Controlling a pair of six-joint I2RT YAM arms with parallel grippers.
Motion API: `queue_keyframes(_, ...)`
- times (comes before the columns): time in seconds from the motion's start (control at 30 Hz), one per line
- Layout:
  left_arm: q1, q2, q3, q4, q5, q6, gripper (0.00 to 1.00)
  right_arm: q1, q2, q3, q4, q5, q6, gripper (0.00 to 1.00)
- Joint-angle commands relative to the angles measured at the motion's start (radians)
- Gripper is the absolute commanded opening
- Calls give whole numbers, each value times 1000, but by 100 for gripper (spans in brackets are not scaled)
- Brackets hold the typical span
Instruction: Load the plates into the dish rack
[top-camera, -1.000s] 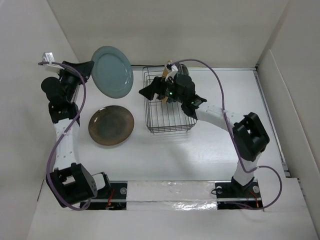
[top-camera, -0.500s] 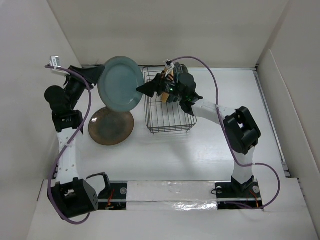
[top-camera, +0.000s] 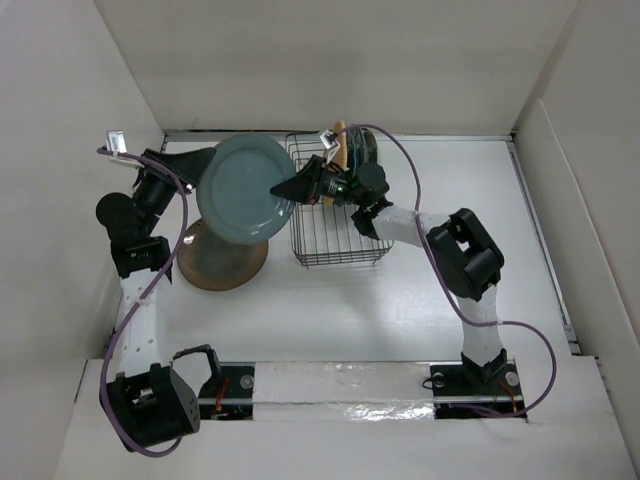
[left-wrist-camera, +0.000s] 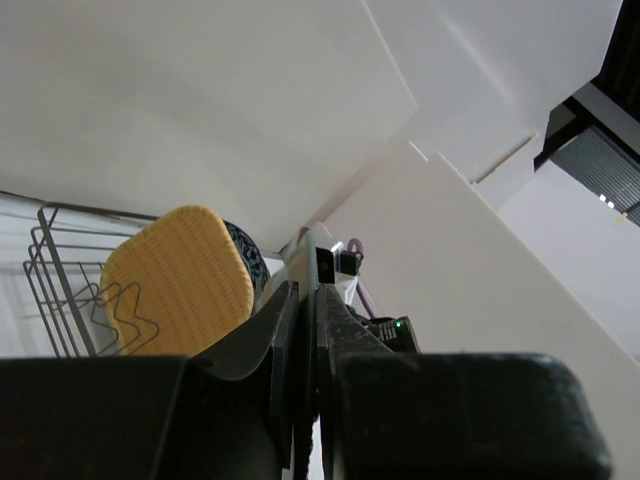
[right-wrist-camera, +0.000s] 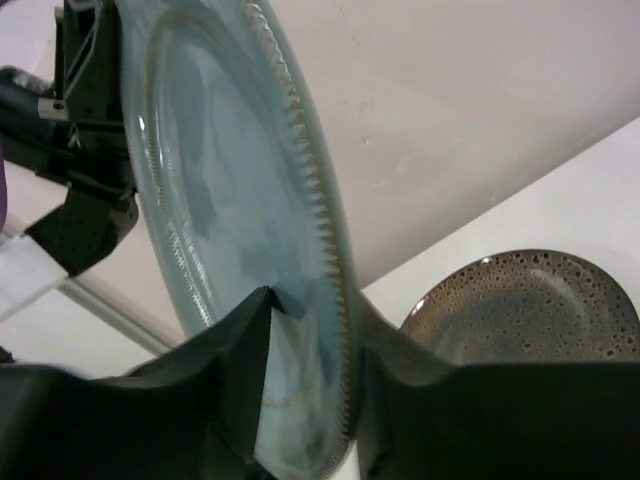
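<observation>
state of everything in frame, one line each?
Teal plate: off the table, tilted, between both tools.
Brown plate: flat on table.
Orange plate: upright in rack.
Dark plate: upright in rack, beside orange plate.
Rack: on table, plates in it.
Left tool: shut on teal plate's rim.
Right tool: astride opposite rim, grip unclear.

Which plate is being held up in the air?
The grey-teal plate, held on edge in the left gripper; the brown plate lies flat, and the orange-tan plate stands in the dish rack.

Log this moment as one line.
phase: handover | left gripper: shut on teal plate | right gripper: closing on teal plate | brown plate: on table
</observation>
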Motion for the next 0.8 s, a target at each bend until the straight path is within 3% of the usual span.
queue_keyframes(0.0, 0, -35, -13, 213, 0, -84, 0, 20, -34, 11, 157, -49, 39, 28)
queue_keyframes(0.13, 0, -44, -48, 226, -6, -78, 0, 8, -101, -60, 164, -52, 32, 0)
queue_keyframes(0.23, 0, -67, -67, 134, -31, -16, 0, -17, -188, -144, 134, -31, 10, 0)
queue_keyframes(0.37, 0, -122, -77, -10, -72, 106, 44, -57, -320, -235, 5, 12, -65, 0)
queue_keyframes(0.4, 0, -133, -76, -62, -85, 152, 48, -72, -349, -256, -73, 36, -105, 0)
queue_keyframes(0.57, 0, -200, -39, -274, -151, 286, 56, -92, -494, -273, -297, 113, -212, 0)
queue_keyframes(0.77, -23, -282, -63, -349, -189, 291, 54, -101, -609, -212, -571, 277, -316, 0)
